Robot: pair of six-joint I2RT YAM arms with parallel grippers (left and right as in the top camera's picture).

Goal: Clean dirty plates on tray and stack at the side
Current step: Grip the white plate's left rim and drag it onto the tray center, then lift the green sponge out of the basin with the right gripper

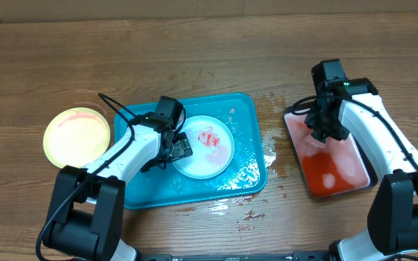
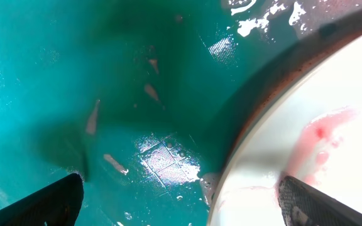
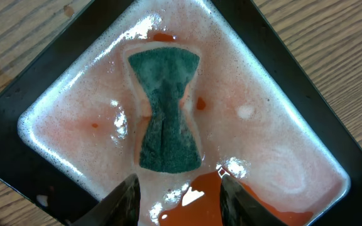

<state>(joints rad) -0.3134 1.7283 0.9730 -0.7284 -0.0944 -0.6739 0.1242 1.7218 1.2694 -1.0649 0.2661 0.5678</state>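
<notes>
A pale blue-white plate (image 1: 205,147) smeared with red sauce lies on the turquoise tray (image 1: 245,109). My left gripper (image 1: 178,147) is open at the plate's left rim, one finger over the tray floor (image 2: 105,75) and one over the plate (image 2: 332,113). A yellow-green plate (image 1: 76,135) lies on the table left of the tray; I cannot tell whether it is one plate or a stack. My right gripper (image 1: 324,130) is open above the black tray of red liquid (image 1: 294,141), where a green sponge (image 3: 165,113) lies in the foam in front of my fingers (image 3: 178,194).
Water and red splashes wet the table between the two trays (image 1: 273,156) and in front of the turquoise tray (image 1: 249,214). Droplets and small red smears lie on the tray floor.
</notes>
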